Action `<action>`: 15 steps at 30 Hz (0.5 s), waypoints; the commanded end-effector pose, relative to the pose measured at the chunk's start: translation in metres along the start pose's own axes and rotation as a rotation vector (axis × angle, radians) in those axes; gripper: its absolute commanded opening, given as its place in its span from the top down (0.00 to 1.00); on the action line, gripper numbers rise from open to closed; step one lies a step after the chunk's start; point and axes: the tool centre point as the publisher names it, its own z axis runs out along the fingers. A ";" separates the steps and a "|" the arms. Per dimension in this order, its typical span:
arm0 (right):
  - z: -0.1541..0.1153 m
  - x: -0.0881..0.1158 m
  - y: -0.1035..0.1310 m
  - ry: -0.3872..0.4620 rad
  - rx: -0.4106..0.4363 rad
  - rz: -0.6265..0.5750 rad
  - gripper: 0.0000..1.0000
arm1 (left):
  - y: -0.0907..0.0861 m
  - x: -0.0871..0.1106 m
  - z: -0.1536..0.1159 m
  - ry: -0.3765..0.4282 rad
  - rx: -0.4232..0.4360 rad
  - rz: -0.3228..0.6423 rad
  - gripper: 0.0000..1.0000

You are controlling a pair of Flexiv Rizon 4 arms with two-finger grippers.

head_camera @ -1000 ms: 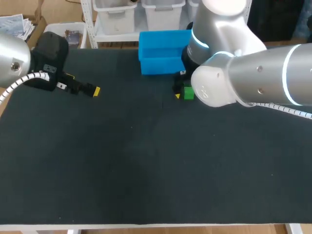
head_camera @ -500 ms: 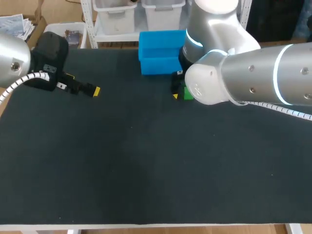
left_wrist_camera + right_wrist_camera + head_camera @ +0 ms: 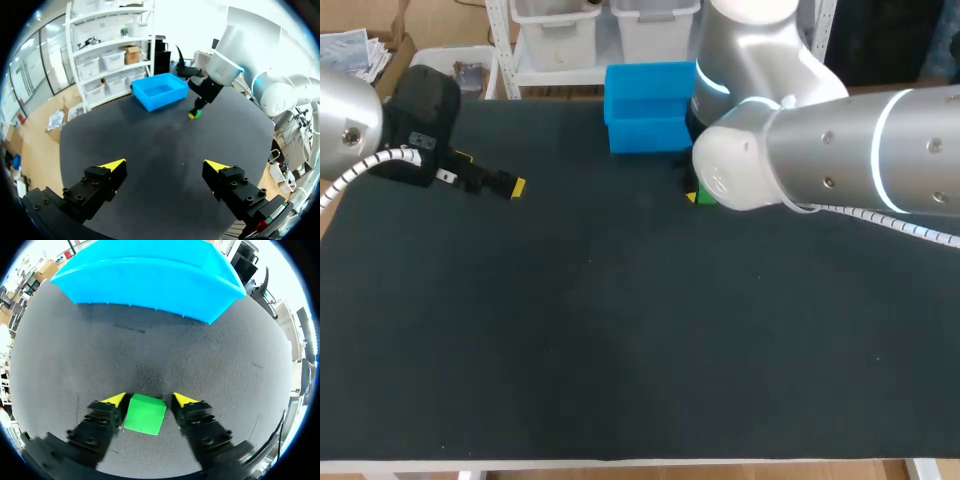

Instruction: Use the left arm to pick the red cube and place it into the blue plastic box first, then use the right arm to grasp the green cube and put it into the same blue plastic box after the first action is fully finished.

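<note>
The green cube rests on the black table between the yellow-tipped fingers of my right gripper, which are still closing on it. From the head view the cube is mostly hidden under the right arm, just in front of the blue plastic box. The left wrist view shows the cube under the right gripper beside the box. My left gripper hovers open and empty at the table's far left. No view shows the red cube.
The blue box stands a short way ahead of the right gripper, at the table's far edge. The bulky right arm reaches in over the back right of the black mat.
The right gripper has come down around the green cube and its fingers are closing in on it. The right arm shifted slightly left. The left arm has not moved.
</note>
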 end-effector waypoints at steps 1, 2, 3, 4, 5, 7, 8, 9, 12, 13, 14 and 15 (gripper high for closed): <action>0.000 0.001 0.001 0.000 0.002 0.002 1.00 | 0.003 0.001 0.000 -0.004 0.011 0.003 0.00; -0.001 0.002 0.001 -0.001 0.001 0.001 1.00 | 0.003 0.001 0.000 -0.004 0.011 0.003 0.00; -0.002 0.002 0.002 -0.003 0.001 0.001 1.00 | 0.003 0.001 0.000 -0.004 0.011 0.003 0.00; -0.004 0.003 0.002 -0.004 0.001 0.001 1.00 | 0.003 0.001 0.000 -0.004 0.011 0.003 0.00; -0.007 0.003 0.003 -0.006 -0.001 0.001 1.00 | 0.003 0.001 0.000 -0.004 0.011 0.003 0.00; -0.012 0.003 0.003 -0.022 -0.016 0.008 1.00 | 0.003 0.001 0.000 -0.004 0.011 0.003 0.00; -0.016 0.003 0.003 -0.031 -0.018 0.011 1.00 | 0.003 0.001 0.000 -0.004 0.011 0.003 0.00; -0.020 0.001 0.002 -0.040 -0.017 0.011 1.00 | 0.003 0.001 0.000 -0.004 0.011 0.003 0.00; -0.037 -0.003 0.003 -0.065 -0.016 0.012 1.00 | 0.003 0.001 0.000 -0.004 0.011 0.003 0.00; -0.042 -0.005 0.002 -0.076 -0.013 0.009 1.00 | 0.003 0.001 0.000 -0.004 0.011 0.003 0.00; -0.047 -0.007 0.001 -0.086 -0.012 0.009 1.00 | 0.003 0.001 0.000 -0.004 0.011 0.003 0.00; -0.052 -0.009 -0.001 -0.099 -0.012 0.007 1.00 | 0.003 0.001 0.000 -0.004 0.011 0.003 0.00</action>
